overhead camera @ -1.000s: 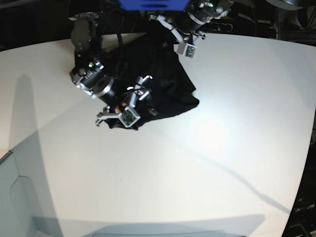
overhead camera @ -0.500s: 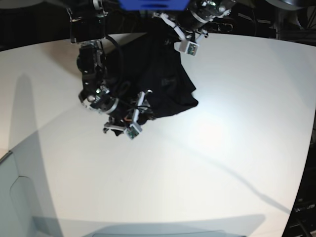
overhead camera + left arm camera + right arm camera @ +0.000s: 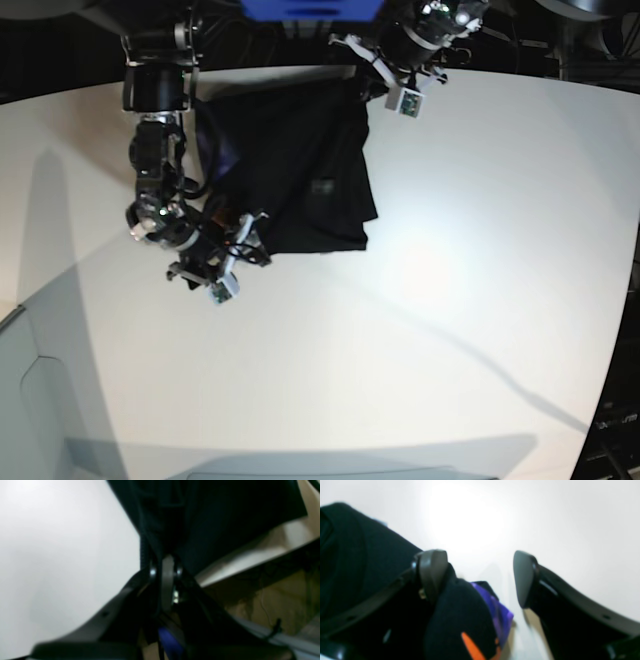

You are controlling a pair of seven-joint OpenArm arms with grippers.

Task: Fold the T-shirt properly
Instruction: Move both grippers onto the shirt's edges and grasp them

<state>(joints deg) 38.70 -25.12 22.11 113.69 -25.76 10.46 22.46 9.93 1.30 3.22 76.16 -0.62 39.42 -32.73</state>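
The black T-shirt [image 3: 290,170] lies spread at the back of the white table [image 3: 450,300], its far right corner lifted. My left gripper [image 3: 378,75] is shut on that corner; in the left wrist view the left gripper [image 3: 166,565] pinches dark T-shirt fabric [image 3: 212,517] that hangs from it. My right gripper [image 3: 225,258] stands open at the shirt's near left corner. In the right wrist view the right gripper [image 3: 477,575] has wide-apart fingers [image 3: 432,567], and a T-shirt fold [image 3: 460,610] with purple and orange print rests against the left finger.
A blue block [image 3: 310,8] and dark equipment sit behind the table's far edge. A pale grey surface [image 3: 30,400] lies off the table's front left. Long arm shadows cross the white top on the left and the right.
My right gripper has swung left and toward the front, still open. The left gripper has drawn the held corner right and back. The shirt now lies wider and flatter.
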